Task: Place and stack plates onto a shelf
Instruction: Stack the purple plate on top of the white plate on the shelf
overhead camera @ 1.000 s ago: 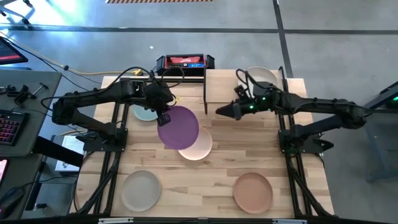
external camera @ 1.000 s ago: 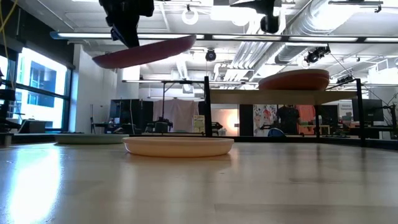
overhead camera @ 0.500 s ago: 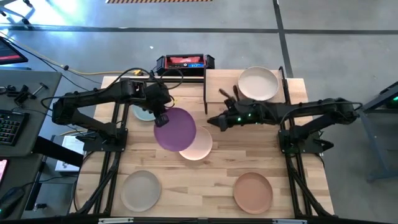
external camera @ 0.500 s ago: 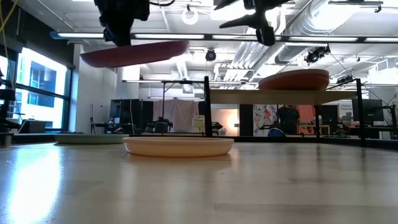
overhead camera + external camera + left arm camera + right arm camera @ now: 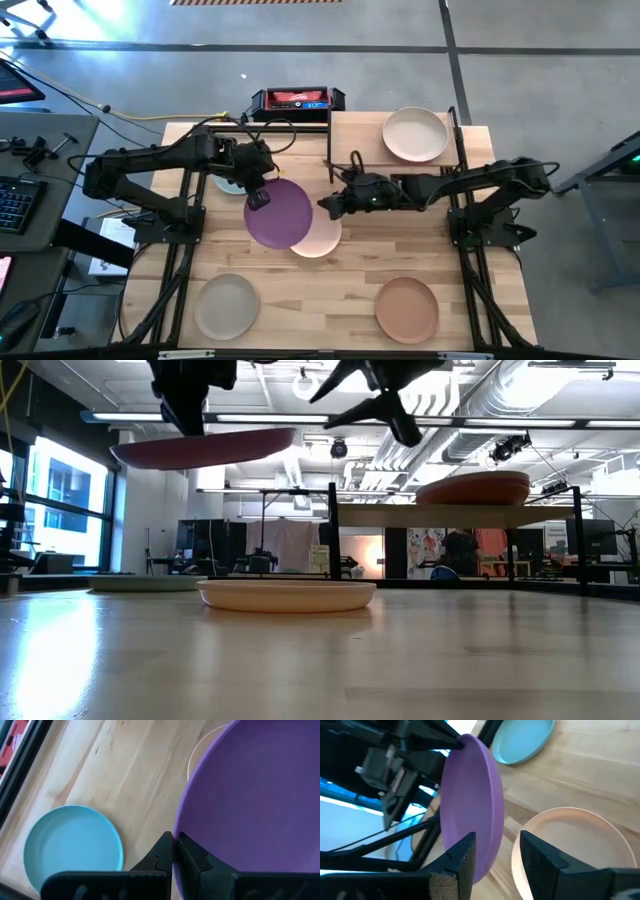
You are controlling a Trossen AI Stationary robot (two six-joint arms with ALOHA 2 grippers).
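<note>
Above the wooden desk [image 5: 340, 290], the left end effector [image 5: 258, 192] stays clamped on the purple plate [image 5: 280, 213] while the open right end effector [image 5: 327, 205] is approaching its rim for a handover toward the shelf [image 5: 350, 140].

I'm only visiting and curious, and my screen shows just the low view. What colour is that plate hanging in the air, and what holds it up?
Observer: From above it is the purple plate, pinched at its rim by the left gripper.
Operator: And the forked thing next to it?
Observer: That is the right gripper, open. Its wrist camera shows the plate's edge just ahead of its spread fingers.
Operator: Is anything underneath the plate?
Observer: Seen from above, it hangs partly over the pale plate lying on the table.
</note>
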